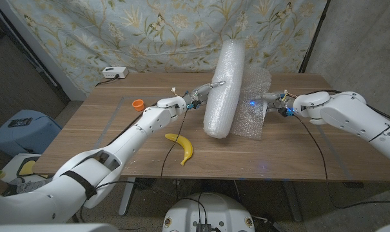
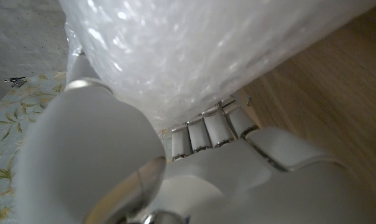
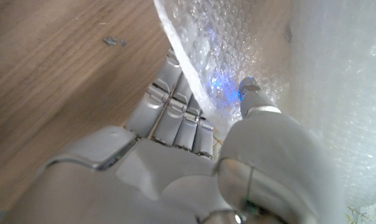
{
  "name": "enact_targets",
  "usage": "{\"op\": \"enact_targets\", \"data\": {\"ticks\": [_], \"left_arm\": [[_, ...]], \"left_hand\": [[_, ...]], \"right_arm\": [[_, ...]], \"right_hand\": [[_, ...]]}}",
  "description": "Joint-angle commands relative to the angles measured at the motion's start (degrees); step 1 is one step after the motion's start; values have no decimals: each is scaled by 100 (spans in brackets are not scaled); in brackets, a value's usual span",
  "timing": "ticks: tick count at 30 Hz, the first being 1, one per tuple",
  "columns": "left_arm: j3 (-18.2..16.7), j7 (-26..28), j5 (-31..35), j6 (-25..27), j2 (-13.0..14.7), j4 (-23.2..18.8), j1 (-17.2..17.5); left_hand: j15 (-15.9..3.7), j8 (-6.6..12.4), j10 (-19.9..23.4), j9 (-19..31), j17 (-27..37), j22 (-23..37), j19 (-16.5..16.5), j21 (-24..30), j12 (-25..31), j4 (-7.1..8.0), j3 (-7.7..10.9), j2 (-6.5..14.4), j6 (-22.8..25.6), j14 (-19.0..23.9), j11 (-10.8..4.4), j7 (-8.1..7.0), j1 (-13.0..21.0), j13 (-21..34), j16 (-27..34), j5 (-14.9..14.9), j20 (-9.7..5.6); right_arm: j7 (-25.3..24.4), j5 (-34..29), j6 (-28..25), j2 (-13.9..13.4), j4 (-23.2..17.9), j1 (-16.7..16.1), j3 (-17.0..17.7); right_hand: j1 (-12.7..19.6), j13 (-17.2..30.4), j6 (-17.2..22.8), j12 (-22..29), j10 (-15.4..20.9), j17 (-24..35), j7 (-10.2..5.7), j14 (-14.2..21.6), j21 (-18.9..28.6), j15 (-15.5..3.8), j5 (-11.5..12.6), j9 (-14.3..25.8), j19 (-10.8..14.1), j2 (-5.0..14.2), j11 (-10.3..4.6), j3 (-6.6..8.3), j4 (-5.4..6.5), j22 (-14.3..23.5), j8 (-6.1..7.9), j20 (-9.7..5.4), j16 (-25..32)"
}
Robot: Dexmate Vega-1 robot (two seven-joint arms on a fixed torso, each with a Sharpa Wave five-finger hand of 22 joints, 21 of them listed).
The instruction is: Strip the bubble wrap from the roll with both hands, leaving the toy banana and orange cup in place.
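The bubble wrap roll [image 1: 224, 84] is held tilted above the table's middle, its top leaning toward the far side. My left hand [image 1: 196, 95] grips the roll's left side; in the left wrist view the fingers [image 2: 206, 132] and thumb wrap against the roll [image 2: 194, 56]. A loose sheet [image 1: 254, 106] hangs off the roll's right side. My right hand [image 1: 272, 103] pinches that sheet's edge, with the sheet [image 3: 219, 62] caught between thumb and fingers [image 3: 175, 112]. The toy banana [image 1: 183, 147] lies near the front, and the orange cup [image 1: 138, 104] sits at the left.
A white box [image 1: 114, 73] with a cable sits at the table's [image 1: 117, 142] far left corner. A flowered curtain [image 1: 182, 26] hangs behind the table. A blue bin [image 1: 19, 129] stands on the floor at the left.
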Motion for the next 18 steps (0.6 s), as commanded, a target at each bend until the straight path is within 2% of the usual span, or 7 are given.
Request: {"op": "enact_targets", "data": {"ticks": [1, 4, 6, 8, 11, 18], "left_arm": [[-44, -140, -110, -60, -142, 271, -17], [-44, -148, -107, -61, -156, 300, -26], [-48, -150, -108, -64, -166, 316, -28], [-58, -161, -123, -62, -178, 336, -28], [-63, -155, -125, -62, -187, 354, -23], [-95, -242, -201, -40, -224, 439, -16]], "left_hand": [[-808, 38, 727, 95, -89, 6, -49, 46, -41, 21, 32, 1078, 553, 830, -704, -524, 1021, 23, -95, 38, 20], [-794, 32, 734, 88, -176, 1, -85, 57, -79, 19, 44, 1076, 546, 833, -703, -533, 1016, -18, -175, 43, 31], [-794, 26, 745, 82, -203, -3, -95, 70, -93, 18, 54, 1076, 541, 838, -708, -542, 1014, -29, -209, 46, 35], [-800, 25, 737, 79, -216, -5, -95, 77, -105, 15, 59, 1074, 543, 838, -708, -534, 1016, -36, -227, 47, 38], [-791, 2, 710, 71, -246, -9, -109, 91, -132, 11, 74, 1078, 497, 843, -718, -563, 1019, -41, -265, 50, 42], [-754, -24, 658, 51, -312, -19, -172, 107, -234, 18, 97, 1082, 469, 788, -777, -548, 999, -133, -371, 55, 56]], "right_arm": [[-462, -57, -432, 83, -227, 49, 4], [-600, -39, -608, 119, -297, 72, 14], [-630, -18, -659, 131, -314, 72, 29], [-649, -23, -664, 130, -334, 59, 37], [-710, -1, -642, 151, -357, 0, 87], [-766, 82, -702, 170, -393, -38, 152]], "right_hand": [[373, -32, 472, 198, 517, 193, -157, 534, 242, -369, -9, 20, 304, 2, -245, 105, -26, 26, 118, -185, 104], [654, -46, 833, 307, 849, 406, -294, 962, 444, -372, -5, 44, 453, 2, -412, 134, -19, 68, 218, -219, 196], [805, -23, 946, 350, 960, 510, -348, 1113, 530, -369, 2, 73, 489, 3, -435, 154, -23, 91, 263, -226, 230], [892, -28, 1048, 361, 1026, 566, -364, 1162, 584, -368, 2, 85, 509, -3, -474, 164, -24, 105, 302, -228, 227], [1118, -6, 1264, 409, 1202, 649, -488, 1333, 718, -369, 4, 109, 578, 21, -576, 195, -29, 136, 392, -234, 232], [1273, 71, 1425, 440, 1265, 684, -525, 1441, 824, -365, -12, 127, 598, 20, -597, 194, -16, 161, 473, -237, 200]]}}
